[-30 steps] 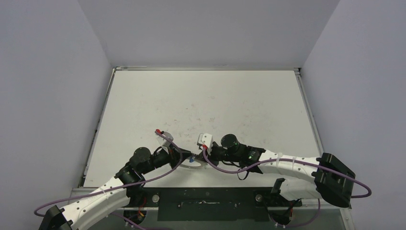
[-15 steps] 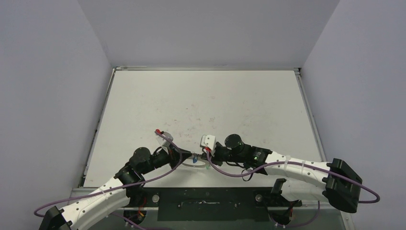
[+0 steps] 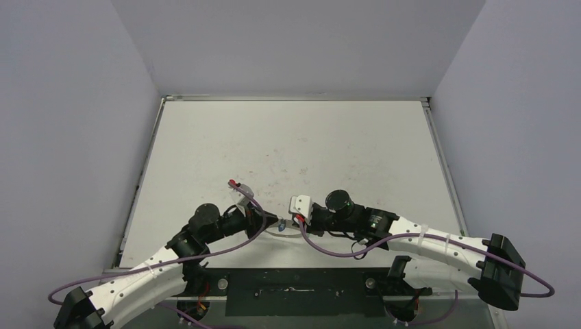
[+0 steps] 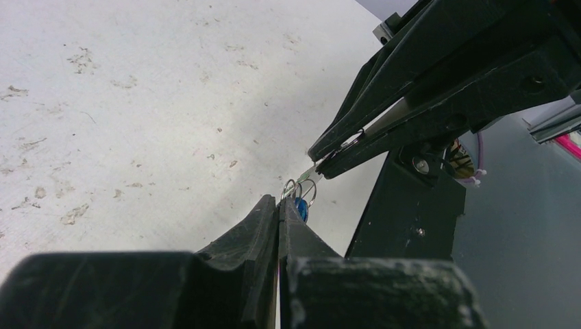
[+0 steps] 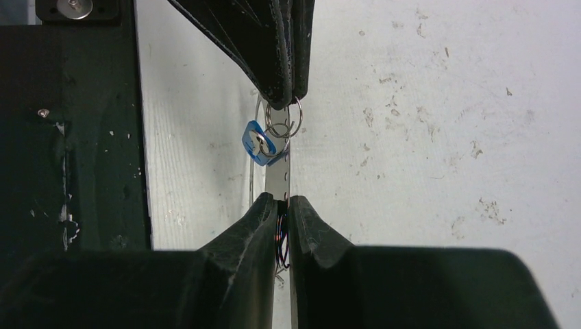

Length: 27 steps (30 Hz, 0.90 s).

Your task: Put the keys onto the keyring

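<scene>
My left gripper [image 3: 276, 221] and right gripper [image 3: 295, 221] meet tip to tip near the table's front edge. The left gripper [image 4: 279, 201] is shut on the small wire loops [image 4: 300, 188] of the blue key [image 4: 300, 208], which hangs at its tip. The blue key's tag [image 5: 259, 145] and loops [image 5: 284, 124] also show in the right wrist view. The right gripper [image 5: 279, 200] is shut on the pale-grey keyring [image 5: 277, 177], which reaches up to the left fingertips [image 5: 284, 92]. The keyring's arc [image 3: 281, 235] shows below both grippers. The green key is not in view.
The black mounting plate [image 3: 294, 281] runs along the table's front edge just in front of the grippers, and shows as a dark block [image 5: 68, 130] in the right wrist view. Purple cables [image 3: 322, 245] loop off both wrists. The white tabletop [image 3: 294, 151] is stained.
Both grippers have shifted a little to the right and stayed tip to tip. The blue key has stayed between them. Both jaws stay shut.
</scene>
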Each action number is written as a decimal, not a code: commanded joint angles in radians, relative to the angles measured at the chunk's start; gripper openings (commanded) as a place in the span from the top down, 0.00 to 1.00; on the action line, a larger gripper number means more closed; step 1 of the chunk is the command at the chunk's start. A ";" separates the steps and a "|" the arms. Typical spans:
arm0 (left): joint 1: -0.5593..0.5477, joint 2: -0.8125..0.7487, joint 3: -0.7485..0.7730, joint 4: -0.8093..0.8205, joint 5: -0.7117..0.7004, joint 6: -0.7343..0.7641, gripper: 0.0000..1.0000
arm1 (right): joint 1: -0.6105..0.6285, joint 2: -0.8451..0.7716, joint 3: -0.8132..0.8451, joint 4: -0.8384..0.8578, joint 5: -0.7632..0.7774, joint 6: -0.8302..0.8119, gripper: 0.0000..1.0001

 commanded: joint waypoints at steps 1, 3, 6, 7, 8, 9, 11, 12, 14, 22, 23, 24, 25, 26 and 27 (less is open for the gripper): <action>0.003 0.027 0.086 -0.026 0.061 0.063 1.00 | 0.001 -0.040 0.059 -0.041 0.024 -0.030 1.00; 0.003 0.043 0.102 -0.037 0.088 0.080 1.00 | 0.003 -0.044 0.070 -0.054 0.023 -0.039 1.00; 0.003 0.068 0.126 -0.060 0.125 0.118 1.00 | 0.002 -0.042 0.087 -0.084 0.013 -0.054 1.00; 0.002 0.076 0.135 -0.067 0.137 0.131 1.00 | 0.004 -0.039 0.093 -0.096 0.010 -0.062 1.00; 0.003 0.081 0.142 -0.074 0.150 0.142 1.00 | 0.004 -0.036 0.099 -0.104 0.009 -0.064 1.00; 0.002 0.087 0.150 -0.080 0.167 0.154 1.00 | 0.004 -0.035 0.104 -0.112 0.008 -0.068 1.00; 0.003 0.100 0.167 -0.095 0.197 0.185 1.00 | 0.004 -0.031 0.109 -0.126 0.010 -0.075 1.00; 0.003 0.104 0.175 -0.104 0.205 0.194 1.00 | 0.004 -0.031 0.111 -0.128 0.010 -0.079 1.00; 0.003 0.120 0.195 -0.122 0.228 0.212 1.00 | 0.004 -0.033 0.114 -0.132 0.009 -0.087 1.00; 0.003 0.204 0.276 -0.199 0.305 0.268 1.00 | 0.004 -0.038 0.123 -0.148 0.002 -0.116 1.00; 0.003 0.212 0.286 -0.212 0.313 0.275 1.00 | 0.005 -0.039 0.121 -0.148 0.002 -0.116 1.00; 0.003 0.221 0.298 -0.226 0.320 0.284 1.00 | 0.004 -0.041 0.117 -0.143 0.004 -0.116 1.00; 0.002 0.227 0.307 -0.240 0.327 0.291 1.00 | 0.004 -0.042 0.113 -0.138 0.005 -0.112 1.00; 0.003 0.233 0.314 -0.253 0.334 0.298 1.00 | 0.004 -0.046 0.106 -0.130 0.005 -0.108 1.00; 0.003 0.241 0.320 -0.266 0.345 0.306 1.00 | 0.004 -0.050 0.098 -0.119 0.005 -0.103 1.00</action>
